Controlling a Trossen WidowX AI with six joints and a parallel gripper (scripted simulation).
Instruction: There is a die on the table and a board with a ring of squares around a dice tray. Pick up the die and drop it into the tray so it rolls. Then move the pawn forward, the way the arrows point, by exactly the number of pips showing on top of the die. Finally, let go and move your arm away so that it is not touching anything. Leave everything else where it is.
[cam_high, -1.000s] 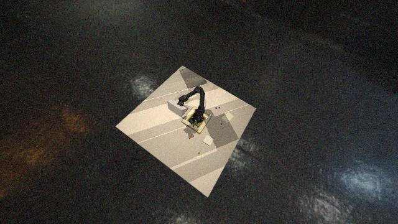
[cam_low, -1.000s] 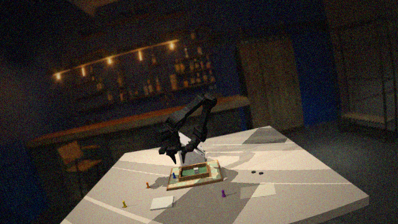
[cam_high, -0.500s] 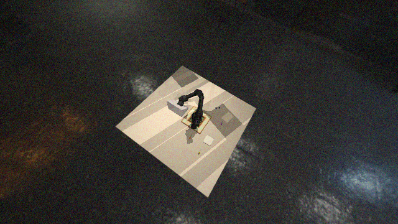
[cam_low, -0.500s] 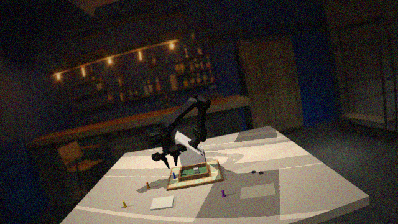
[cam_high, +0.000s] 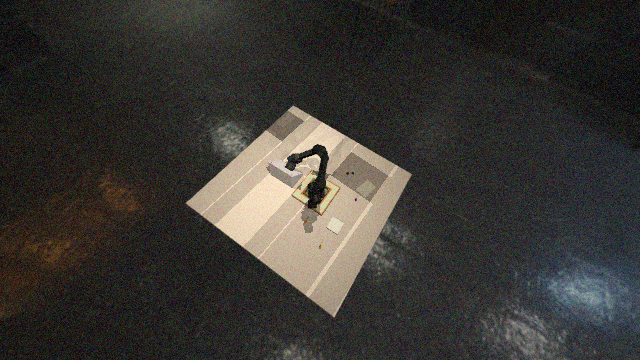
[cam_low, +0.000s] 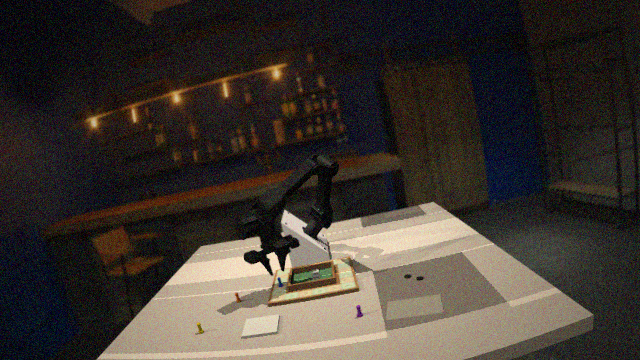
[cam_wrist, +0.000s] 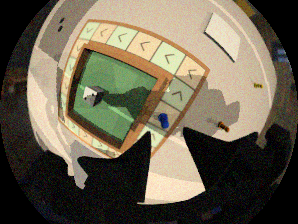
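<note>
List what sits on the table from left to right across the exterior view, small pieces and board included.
Yellow pawn → orange pawn → white card → board with blue pawn and die in its tray → purple pawn → grey card. The two black discs are left out; they overlap the grey card's span.

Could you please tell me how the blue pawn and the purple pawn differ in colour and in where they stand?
The blue pawn stands on a square of the board, beside the tray; the purple pawn stands off the board, on the table. One is blue, the other purple. Both appear upright.
</note>
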